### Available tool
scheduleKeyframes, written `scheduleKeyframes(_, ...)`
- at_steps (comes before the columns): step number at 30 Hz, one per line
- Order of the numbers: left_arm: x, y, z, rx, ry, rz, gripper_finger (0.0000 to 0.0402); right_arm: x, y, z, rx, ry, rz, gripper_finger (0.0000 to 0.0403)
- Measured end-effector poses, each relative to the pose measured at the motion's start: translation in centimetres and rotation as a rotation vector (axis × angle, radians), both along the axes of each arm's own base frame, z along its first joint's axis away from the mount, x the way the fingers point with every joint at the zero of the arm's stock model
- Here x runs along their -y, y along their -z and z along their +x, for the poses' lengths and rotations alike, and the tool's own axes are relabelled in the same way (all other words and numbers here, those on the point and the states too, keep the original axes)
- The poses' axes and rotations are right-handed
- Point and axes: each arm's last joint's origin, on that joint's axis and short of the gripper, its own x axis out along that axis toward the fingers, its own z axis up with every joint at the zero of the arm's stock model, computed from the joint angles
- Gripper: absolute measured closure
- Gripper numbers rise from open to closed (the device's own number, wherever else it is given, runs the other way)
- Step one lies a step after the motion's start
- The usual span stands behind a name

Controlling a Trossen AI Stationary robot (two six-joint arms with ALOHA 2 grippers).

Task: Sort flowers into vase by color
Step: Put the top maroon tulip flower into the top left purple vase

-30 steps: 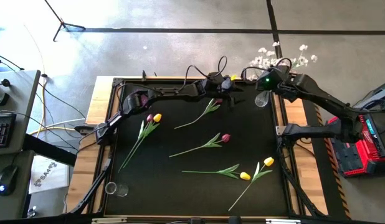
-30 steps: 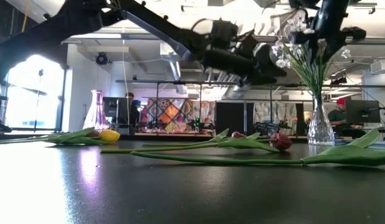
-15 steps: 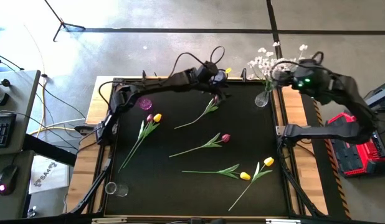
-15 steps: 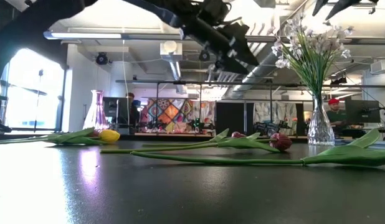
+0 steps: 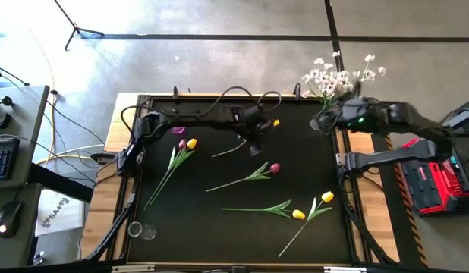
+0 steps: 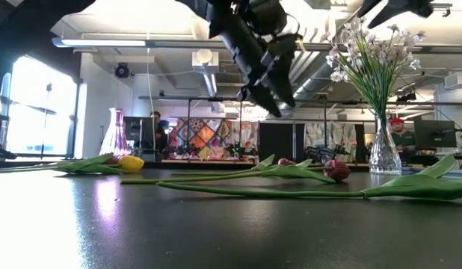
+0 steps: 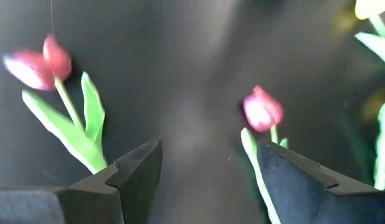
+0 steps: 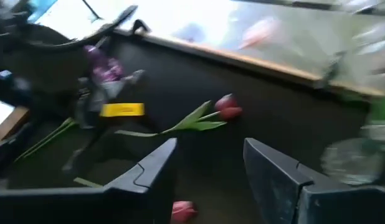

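Observation:
White blossom sprays (image 5: 341, 74) stand in a clear vase (image 6: 383, 153) at the table's far right corner. Dark red and yellow tulips lie flat on the black mat: a red and yellow pair (image 5: 186, 143) at left, a red tulip (image 5: 275, 167) mid-table, and two yellow tulips (image 5: 297, 214) (image 5: 326, 197) near the front. My left gripper (image 5: 257, 141) hovers open above a red tulip whose stem (image 5: 233, 149) shows beside it. The left wrist view shows two red heads (image 7: 262, 109) (image 7: 46, 61) ahead of the fingers. My right gripper (image 5: 320, 121) is open over the clear vase.
A purple vase (image 5: 178, 130) stands at the far left of the mat and a small clear glass (image 5: 140, 230) at the near left corner. The middle of the mat (image 5: 219, 171) between the stems is bare. People and desks show in the room behind.
My left gripper has moved from the far edge toward the near side and now stands over the red tulip lying there. My right gripper has swung off the white sprays toward the right edge, then back beside the clear vase. The white sprays have stayed in the vase.

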Motion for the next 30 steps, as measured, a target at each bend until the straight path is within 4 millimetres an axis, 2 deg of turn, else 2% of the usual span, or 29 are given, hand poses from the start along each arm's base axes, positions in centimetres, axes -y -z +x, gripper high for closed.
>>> scheduleKeyframes(3,-1.2,0.7,-0.4,-0.024,-0.045,0.016,0.0154,-0.9,1.6,1.7,0.062,-0.056,0.019,0.0231)
scheduleKeyframes(7,-4.5,1.6,-1.0,-0.004,-0.115,0.018,0.0169,-2.0,3.5,3.6,0.138,-0.104,0.051,0.0231)
scheduleKeyframes(11,-7.5,3.1,-1.5,0.047,-0.187,-0.031,0.0183,-3.0,4.8,4.8,0.178,-0.117,0.094,0.0231)
scheduleKeyframes(14,-8.8,4.2,-1.5,0.047,-0.205,-0.034,0.0185,-3.5,5.3,5.2,0.175,-0.103,0.111,0.0231)
scheduleKeyframes(21,-8.6,7.6,-1.1,-0.038,-0.118,-0.061,0.0186,-3.9,5.5,5.5,0.198,-0.057,0.126,0.0231)
scheduleKeyframes(26,-7.7,7.6,-1.1,-0.086,-0.084,-0.016,0.0186,-3.9,5.4,5.5,0.209,-0.048,0.127,0.0231)
scheduleKeyframes(30,-7.4,8.0,-1.7,-0.174,-0.125,0.000,0.0196,-3.9,5.3,5.6,0.222,-0.038,0.132,0.0231)
